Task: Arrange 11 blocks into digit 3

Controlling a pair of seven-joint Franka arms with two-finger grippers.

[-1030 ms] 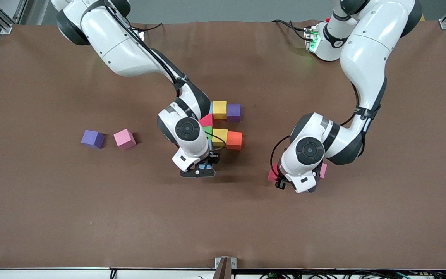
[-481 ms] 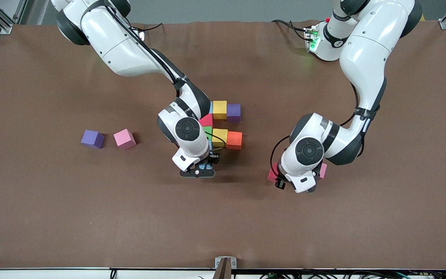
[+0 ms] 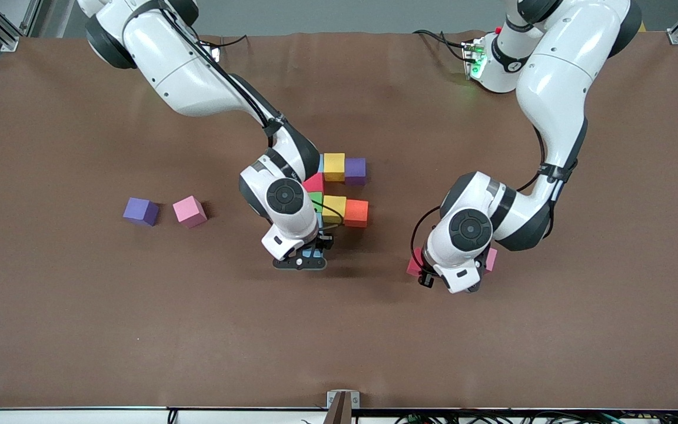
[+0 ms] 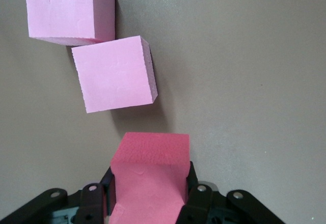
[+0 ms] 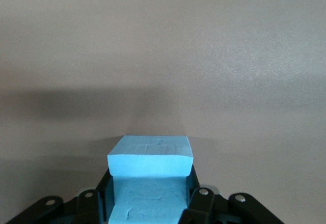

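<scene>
Nothing has moved across the three front views; both arms hold their poses, so the build is paused mid-placement. On the tabletop [image 3: 80,330] the partial digit 3 [image 3: 339,188] shows two bars, with the third still missing. Right end effector [image 5: 151,203], at the figure's nearer end, is clamped on a light blue block [image 5: 151,163], likely extending the column. Left end effector [image 4: 148,203], toward its own end of the tabletop, grips a red block [image 4: 148,168], with two pink blocks [image 4: 114,74] just ahead of it.
</scene>
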